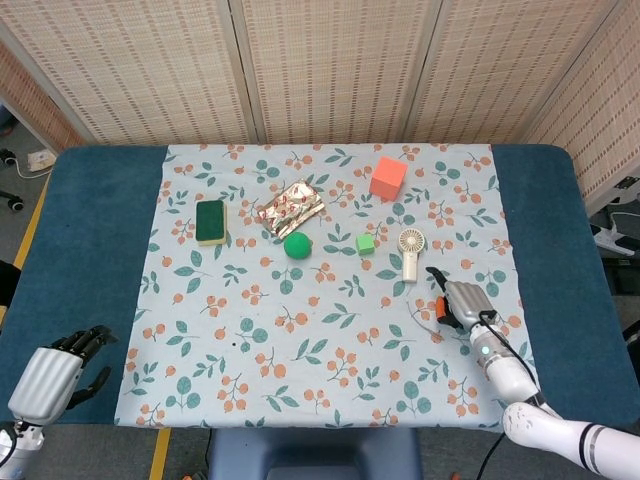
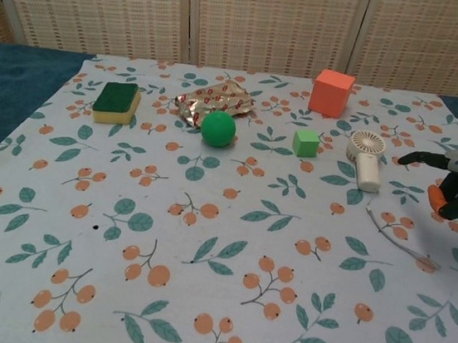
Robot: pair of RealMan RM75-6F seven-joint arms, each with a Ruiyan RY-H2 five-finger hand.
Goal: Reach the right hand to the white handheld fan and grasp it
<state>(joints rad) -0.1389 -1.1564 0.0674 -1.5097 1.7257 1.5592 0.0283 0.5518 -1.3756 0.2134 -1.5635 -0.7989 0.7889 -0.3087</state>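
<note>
The white handheld fan [image 1: 410, 250] [image 2: 367, 157] lies flat on the flowered cloth, right of centre, round head toward the far side. Its thin strap [image 2: 396, 239] trails toward the near right. My right hand [image 1: 460, 302] [image 2: 457, 184] hovers over the cloth just right of and nearer than the fan, fingers spread and pointing toward it, apart from it and holding nothing. My left hand [image 1: 50, 378] rests off the cloth at the near left corner, empty, its fingers loosely apart. The chest view does not show it.
A small green cube [image 1: 365, 243] sits just left of the fan, with an orange cube [image 1: 387, 177] behind it. Further left lie a green ball [image 1: 296, 246], a foil packet [image 1: 290, 207] and a green-and-yellow sponge [image 1: 210, 221].
</note>
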